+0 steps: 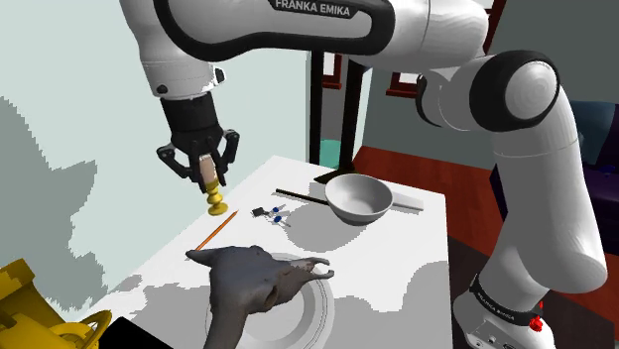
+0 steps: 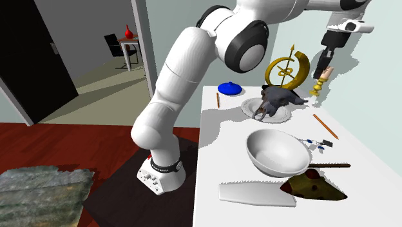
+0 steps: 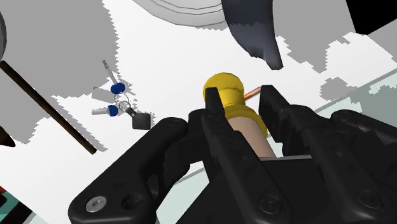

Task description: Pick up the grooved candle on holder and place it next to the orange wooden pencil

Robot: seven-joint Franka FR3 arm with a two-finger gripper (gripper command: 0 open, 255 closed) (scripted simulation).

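Currently the gripper (image 1: 206, 170) is hovering by the table's (image 1: 397, 260) edge at the shoulder view's left, clamping the candle (image 1: 212, 191), its base protruding above the pencil (image 1: 215, 230).

Candle (image 1: 213, 194) in gripper (image 1: 206, 172) above pencil (image 1: 216, 230); keys (image 1: 270, 212) btwn pencil & bowl (image 1: 359, 198), all three on table (image 1: 397, 250).

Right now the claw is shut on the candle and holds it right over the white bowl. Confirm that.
Not over the bowl. The claw is shut on the candle, but it holds it close above the orange pencil, with the keys lying between there and the white bowl. The shoulder view shows this.
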